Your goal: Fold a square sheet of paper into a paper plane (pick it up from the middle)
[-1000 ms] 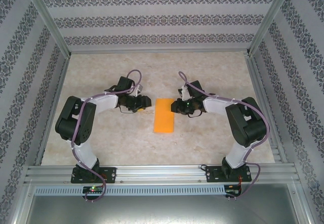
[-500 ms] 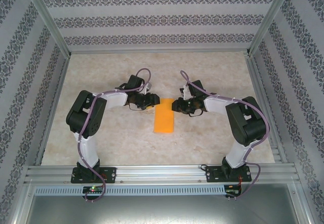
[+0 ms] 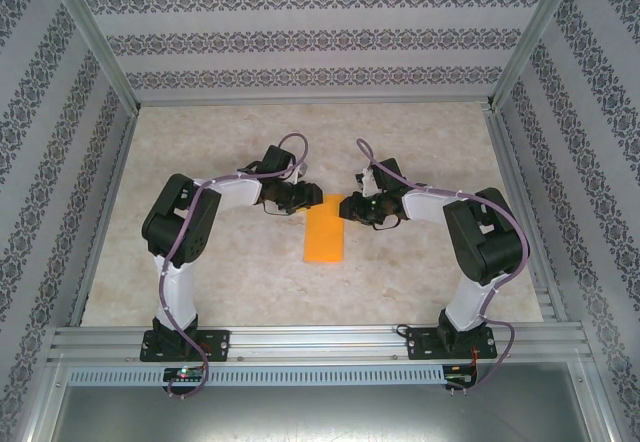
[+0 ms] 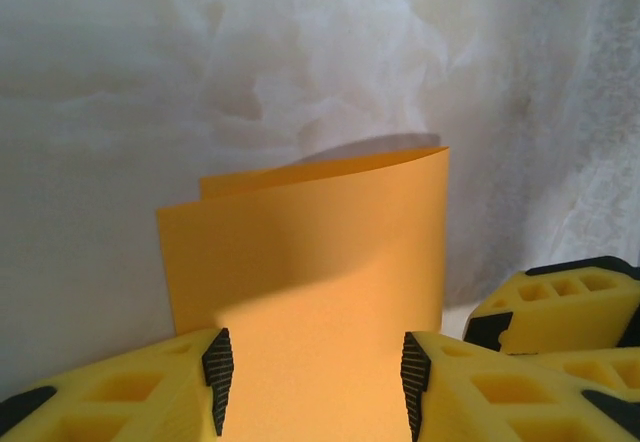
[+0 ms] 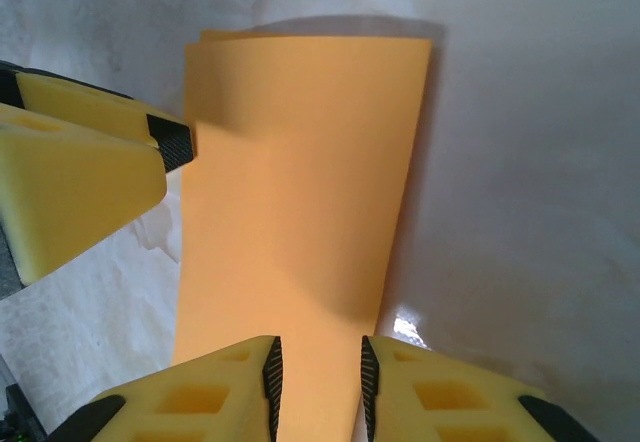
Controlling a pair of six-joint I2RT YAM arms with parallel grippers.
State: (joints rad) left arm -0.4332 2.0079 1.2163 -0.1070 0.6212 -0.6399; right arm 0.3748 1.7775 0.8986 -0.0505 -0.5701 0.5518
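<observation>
The square sheet of paper (image 3: 323, 228) lies on the table doubled over into a long orange strip. Its far end sits right between the two pincers, and the rest runs back from them toward the arm bases. In the left wrist view a second layer peeks out at the far edge and the top leaf (image 4: 310, 262) stands a little proud, so the fold looks loose rather than pressed.

The left pincer (image 3: 305, 197) comes in from the strip's left, jaws well apart, with the paper showing in the wide gap between its pads (image 4: 315, 367). The right pincer (image 3: 347, 207) faces it from the other side. Its jaws are only a narrow slit apart, with orange running through the gap (image 5: 317, 382). It grips nothing that I can see, though I cannot tell whether either pincer touches the sheet.

I'd say the centre fold is in hand: the halves are together but the crease is not yet set. The next move probably calls for pressing along the folded edge without sliding the top leaf, since such thin paper will skid or spring open.

The table (image 3: 230, 272) is pale, marbled and slightly glossy. Patterned wallpaper (image 3: 300, 42) covers the enclosure beyond the pincers and to both sides, and an aluminium rail (image 3: 300, 342) carries the arm bases.
</observation>
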